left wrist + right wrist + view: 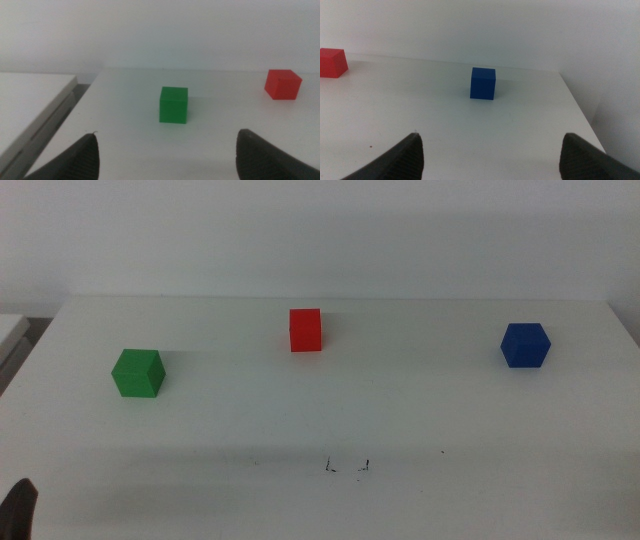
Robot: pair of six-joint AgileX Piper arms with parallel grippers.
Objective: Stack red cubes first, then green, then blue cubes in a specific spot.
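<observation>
Left gripper (165,150) up above the near-left edge of the white table (330,400), jaws spread wide, nothing between them. Only a dark sliver of it in the middle view, down in the bottom-left corner. Right gripper (490,150) same deal on the other side: jaws wide apart, empty, out of the middle view altogether.

Straight ahead of the left gripper: small matte green cube (138,373), well apart from the jaws, sat squarely with one face toward the camera. Further out and off toward the table's middle, small matte bright-red cube (305,330). That one goes first. Shows up at the edge of both wrist views, so not lined up with either gripper. Probably a touch closer to the left side, going by the middle view, but honestly not by much. No long axis to worry about, cube being a cube.

Small matte dark-blue cube (525,345) dead ahead of the right gripper, far right of the table, turned slightly corner-on.

Target spot, two little black pen corner marks (347,467), near the front edge around the centre, bare for now. Red cube straight back from it, slightly left.
</observation>
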